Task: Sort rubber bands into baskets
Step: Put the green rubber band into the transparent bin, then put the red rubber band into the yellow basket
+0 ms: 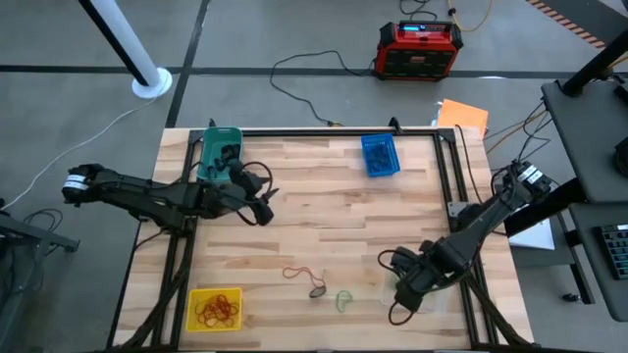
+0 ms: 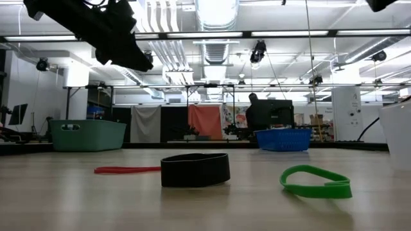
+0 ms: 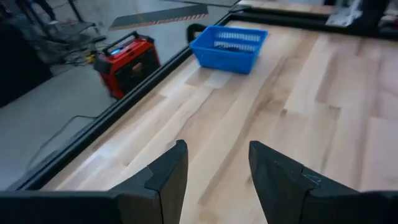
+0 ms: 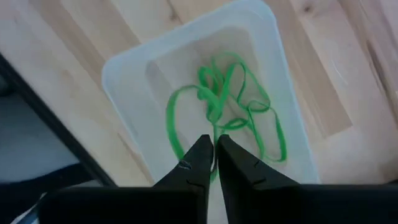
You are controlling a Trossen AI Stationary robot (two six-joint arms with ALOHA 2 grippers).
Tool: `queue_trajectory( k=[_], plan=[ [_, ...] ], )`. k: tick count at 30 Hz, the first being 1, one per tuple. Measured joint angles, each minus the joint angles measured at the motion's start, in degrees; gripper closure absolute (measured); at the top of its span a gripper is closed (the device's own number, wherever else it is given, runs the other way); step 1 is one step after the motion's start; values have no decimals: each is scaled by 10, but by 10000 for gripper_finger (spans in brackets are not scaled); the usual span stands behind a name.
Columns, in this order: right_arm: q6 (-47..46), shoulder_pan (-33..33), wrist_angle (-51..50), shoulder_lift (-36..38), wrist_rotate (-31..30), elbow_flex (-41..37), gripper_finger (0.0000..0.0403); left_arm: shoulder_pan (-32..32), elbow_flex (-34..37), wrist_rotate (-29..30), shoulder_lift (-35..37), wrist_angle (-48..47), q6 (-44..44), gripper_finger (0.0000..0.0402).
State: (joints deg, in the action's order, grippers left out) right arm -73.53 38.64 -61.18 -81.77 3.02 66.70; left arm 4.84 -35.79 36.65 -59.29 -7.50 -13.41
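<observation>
Wooden counter (image 1: 324, 211) from above: right hand (image 1: 408, 294) over the clear basket (image 1: 392, 294), left hand (image 1: 263, 201) beside the teal basket (image 1: 220, 152). Left wrist: fingers (image 3: 171, 171) apart, empty. Right wrist: fingers (image 4: 198, 158) nearly shut above green bands (image 4: 227, 109) in that basket.

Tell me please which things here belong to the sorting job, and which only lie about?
For the job:
teal basket
blue basket
yellow basket
clear basket with green bands
loose red band, black band, green band

Lying about:
red-and-black box
orange paper sheet
</observation>
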Motion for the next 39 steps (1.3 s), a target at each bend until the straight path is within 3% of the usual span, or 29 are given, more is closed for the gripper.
queue_trajectory(
  k=[7, 10, 22, 26, 32, 39],
  plan=[
    [-2, 2, 0, -5, -22, -20, 322, 0, -1, -53, 0, 20, -7, 247],
    [25, 3, 0, -4, -59, -24, 299, 1, -1, -89, 0, 23, -7, 247],
    [200, 1, 8, -4, -390, -6, 266, 61, -14, -256, -91, 130, 21, 247],
    [236, 1, 8, -4, -472, -6, 270, 87, -74, -257, -149, 72, 35, 247],
    [303, 1, 20, -4, -525, -6, 268, 122, -182, -242, -247, -70, 94, 247],
    [347, 0, 17, 22, -576, -11, 276, 132, -221, -260, -330, -79, 112, 247]
  ],
)
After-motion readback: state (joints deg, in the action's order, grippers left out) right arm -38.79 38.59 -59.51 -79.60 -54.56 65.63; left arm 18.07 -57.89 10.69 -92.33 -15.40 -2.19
